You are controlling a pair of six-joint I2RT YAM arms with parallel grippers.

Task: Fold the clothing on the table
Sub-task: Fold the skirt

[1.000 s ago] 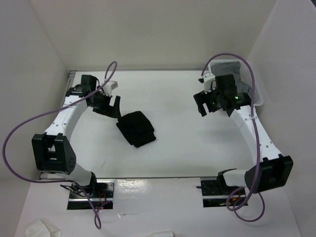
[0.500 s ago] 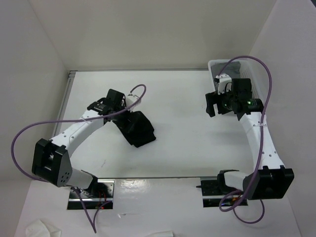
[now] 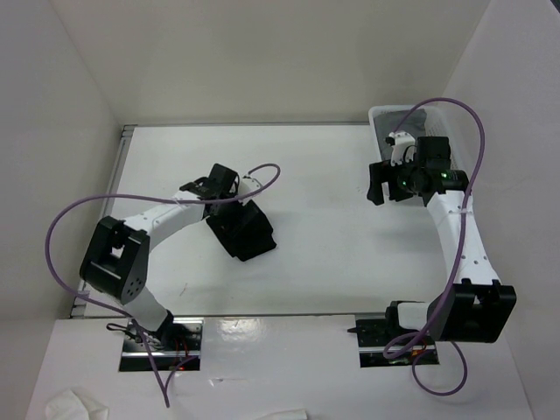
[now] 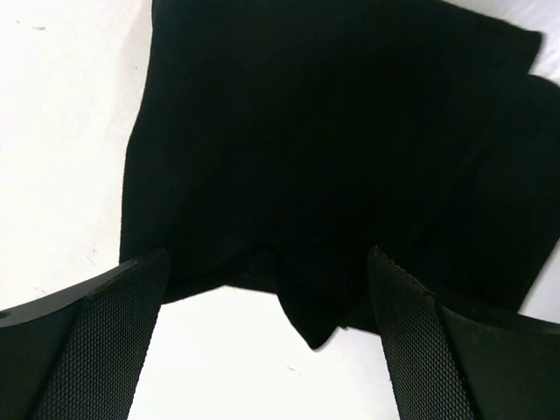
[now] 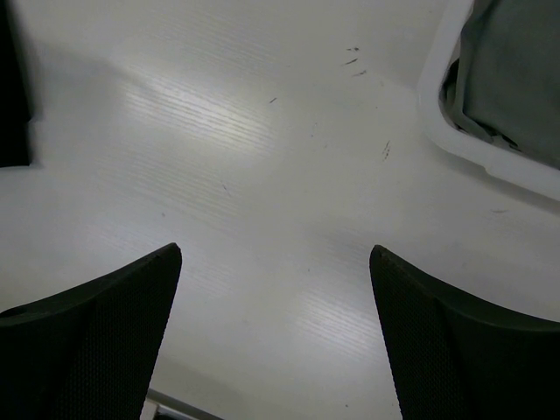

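The clothing (image 3: 245, 231) is a black garment folded into a compact bundle, lying left of centre on the white table (image 3: 306, 166). My left gripper (image 3: 233, 208) hovers at the bundle's back-left edge. In the left wrist view it (image 4: 267, 293) is open, its fingers (image 4: 114, 337) straddling the cloth's (image 4: 332, 149) near edge, where a loose corner points down between them. My right gripper (image 3: 378, 185) hangs open over bare table at the right, holding nothing; between its tips (image 5: 276, 262) only the white surface shows.
A small white basket (image 3: 387, 115) stands in the back right corner behind the right arm; its rim (image 5: 455, 144) and grey cloth (image 5: 516, 70) inside show in the right wrist view. White walls enclose the table. Purple cables loop off both arms.
My left arm has swung from the back left toward the centre, bringing its open gripper over the black clothing. The right gripper has shifted slightly right, nearer the basket.
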